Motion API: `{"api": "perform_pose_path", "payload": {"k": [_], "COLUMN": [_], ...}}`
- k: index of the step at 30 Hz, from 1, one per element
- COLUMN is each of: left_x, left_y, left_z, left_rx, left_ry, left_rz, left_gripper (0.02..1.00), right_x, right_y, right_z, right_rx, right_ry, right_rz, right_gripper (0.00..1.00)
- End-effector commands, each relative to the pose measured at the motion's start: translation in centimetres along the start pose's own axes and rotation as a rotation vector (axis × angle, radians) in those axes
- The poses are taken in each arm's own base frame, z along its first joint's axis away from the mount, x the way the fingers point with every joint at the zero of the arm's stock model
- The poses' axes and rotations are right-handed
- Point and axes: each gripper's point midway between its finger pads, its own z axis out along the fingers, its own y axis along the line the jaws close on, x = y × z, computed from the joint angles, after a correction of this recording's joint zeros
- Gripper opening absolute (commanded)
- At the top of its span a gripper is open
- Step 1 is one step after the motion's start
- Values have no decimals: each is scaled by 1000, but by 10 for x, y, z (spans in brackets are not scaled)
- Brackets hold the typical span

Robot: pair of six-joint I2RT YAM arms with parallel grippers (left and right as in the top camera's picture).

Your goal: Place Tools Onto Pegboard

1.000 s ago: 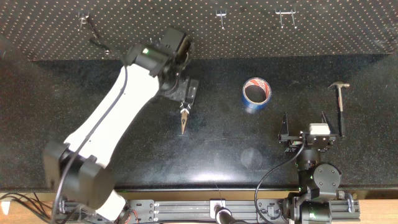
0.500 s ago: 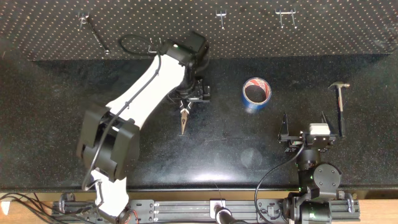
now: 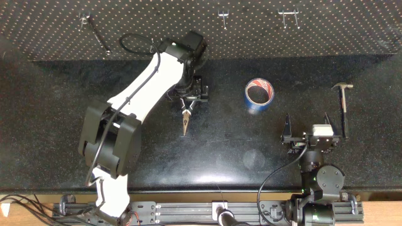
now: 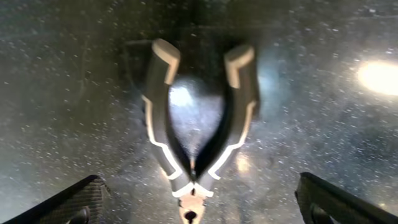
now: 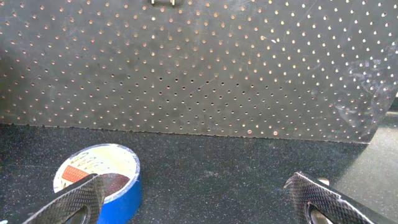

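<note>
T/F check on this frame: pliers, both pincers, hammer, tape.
1. The pliers lie on the table with handles spread. True.
2. The left pincer is shut on the pliers. False: it is open, with a finger out to either side of them.
3. The hammer lies on the table beside the open right pincer. True.
4. The tape roll sits in the right pincer. False: it lies on the table, apart from both pincers.

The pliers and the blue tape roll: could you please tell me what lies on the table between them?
Nothing lies there: in the top view, the stretch of black tabletop between the pliers and the blue tape roll is bare.
</note>
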Motion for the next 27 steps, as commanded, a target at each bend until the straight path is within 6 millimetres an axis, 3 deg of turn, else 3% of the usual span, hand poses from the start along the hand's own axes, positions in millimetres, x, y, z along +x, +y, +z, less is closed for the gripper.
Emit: {"api": "perform_pose_path", "payload": {"k": [1,9,27], "left_x": [-5,-3,-9], "left_y": [9,8,6], "left_z": [16,23,33], "left_rx": [-38,-73,-54], "left_ry": [28,33,31], "left_rz": [13,129,-7], "left_gripper": [996,996,996], "right_x": [1,1,1], "right_y": [-2,-2,-2], "right_z": [0,0,0], "right_rx": [10,10,11], "right_ry": [2,2,2], "right_rz": [-11,-11,-11], "right_gripper": [974,976,976]}}
